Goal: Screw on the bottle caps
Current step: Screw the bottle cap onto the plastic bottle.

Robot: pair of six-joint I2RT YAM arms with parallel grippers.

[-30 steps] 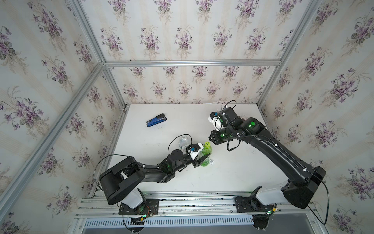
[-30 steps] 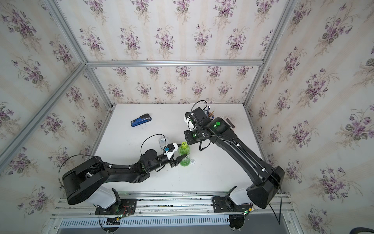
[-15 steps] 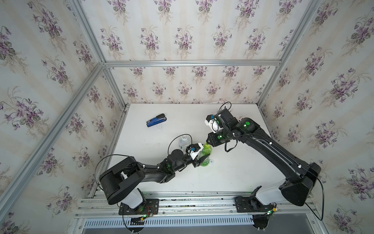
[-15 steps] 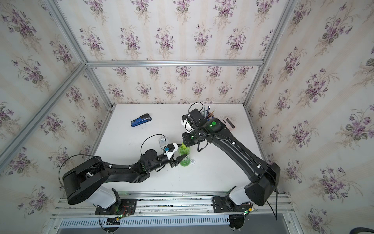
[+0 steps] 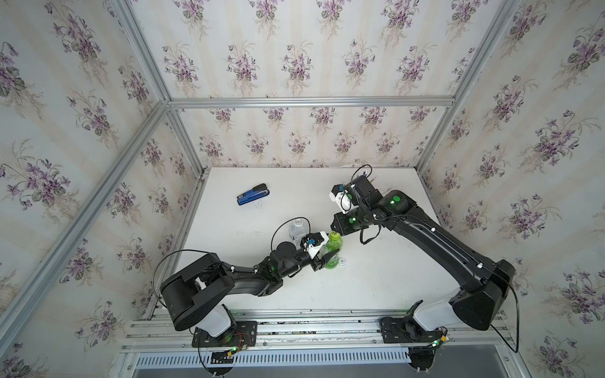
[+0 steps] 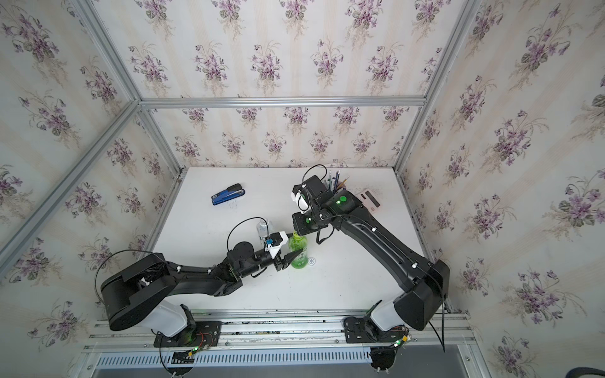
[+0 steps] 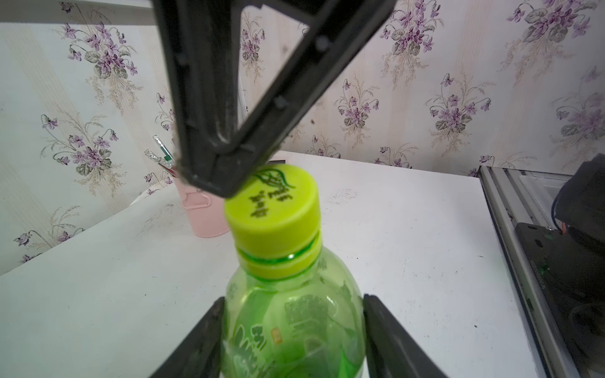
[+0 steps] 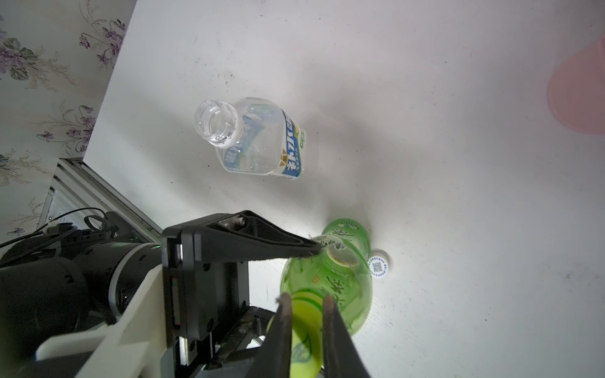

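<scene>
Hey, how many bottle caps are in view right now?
2. The yellow-green cap sits on the neck of the green bottle. The white cap lies on the table beside that bottle's base. No others show, though one could be hidden.

Blue stapler (image 5: 253, 194); pink cup (image 7: 204, 214) (holding pens (image 7: 162, 151)).

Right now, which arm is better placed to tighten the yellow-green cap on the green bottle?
Right, probably. The right gripper, slightly open, has its tips at the yellow-green cap, which sits on the green bottle. The left gripper is clamped around the bottle's body, steadying it.
</scene>
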